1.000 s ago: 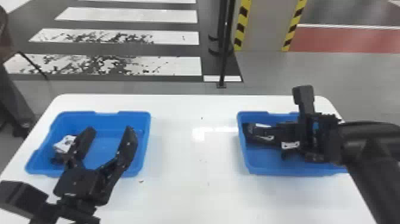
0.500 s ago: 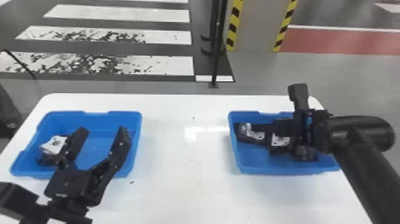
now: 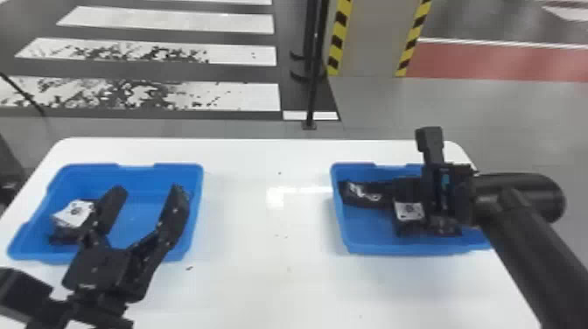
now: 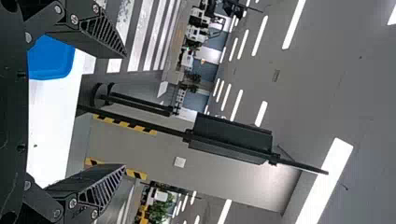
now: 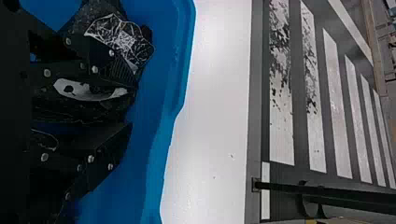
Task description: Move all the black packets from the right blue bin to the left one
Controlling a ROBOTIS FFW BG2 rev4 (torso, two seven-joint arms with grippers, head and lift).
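While the left tool [image 3: 146, 194] stands wide open and empty against the left bin [image 3: 192, 218], lower left, the right tool [image 3: 411, 192] is partly open in the right bin [image 3: 372, 247], with a black packet [image 5: 88, 102] between its fingers; I can't tell if it's held. Another packet [image 3: 361, 194] is near that bin's left wall. White tabletop [image 3: 271, 232] stretches between both bins.

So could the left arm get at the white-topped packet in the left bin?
Probably yes: its fingers are open and empty by the left bin, and nothing seems to lie on the packet, though they'd likely need to shift sideways.
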